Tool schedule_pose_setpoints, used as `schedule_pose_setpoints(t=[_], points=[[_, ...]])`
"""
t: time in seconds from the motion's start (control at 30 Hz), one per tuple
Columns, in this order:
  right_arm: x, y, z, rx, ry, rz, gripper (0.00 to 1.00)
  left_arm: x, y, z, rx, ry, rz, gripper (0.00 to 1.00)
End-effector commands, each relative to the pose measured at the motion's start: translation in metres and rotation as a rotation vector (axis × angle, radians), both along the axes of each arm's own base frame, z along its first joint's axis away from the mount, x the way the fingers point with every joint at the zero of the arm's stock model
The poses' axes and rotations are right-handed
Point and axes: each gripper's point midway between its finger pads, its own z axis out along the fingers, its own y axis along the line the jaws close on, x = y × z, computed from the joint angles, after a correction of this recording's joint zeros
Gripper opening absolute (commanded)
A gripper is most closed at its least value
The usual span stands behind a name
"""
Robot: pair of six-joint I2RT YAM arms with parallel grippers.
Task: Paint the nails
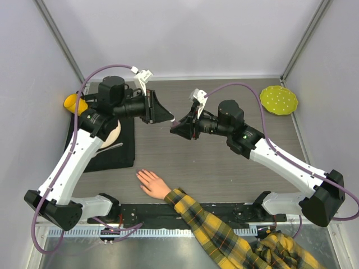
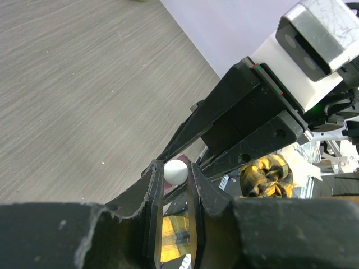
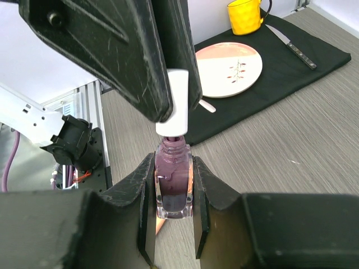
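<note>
A pale hand (image 1: 151,184) with a yellow-black plaid sleeve (image 1: 213,227) lies flat near the table's front edge, fingers spread. Its nails (image 1: 139,175) are too small to make out. Above mid-table the two grippers meet tip to tip. My right gripper (image 3: 174,168) is shut on a small bottle of purple polish (image 3: 174,182), held upright. My left gripper (image 2: 175,169) is shut on the bottle's white cap (image 2: 175,171), which sits at the bottle's neck (image 3: 178,103). In the top view the left gripper (image 1: 170,118) and right gripper (image 1: 175,126) partly hide the bottle.
A black cloth (image 1: 120,154) at the left holds a plate (image 1: 112,134), a knife (image 1: 112,147) and a yellow mug (image 1: 74,103). A yellow-green dotted plate (image 1: 279,100) lies at the back right. Grey walls close in the table's sides and back.
</note>
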Motion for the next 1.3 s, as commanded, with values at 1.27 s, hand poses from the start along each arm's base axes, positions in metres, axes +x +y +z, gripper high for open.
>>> schedule_pose_setpoints(t=[1.27], points=[[-0.037, -0.013, 0.122, 0.338, -0.225, 0.084, 0.01, -0.036, -0.018, -0.009, 0.084, -0.171, -0.211, 0.01]])
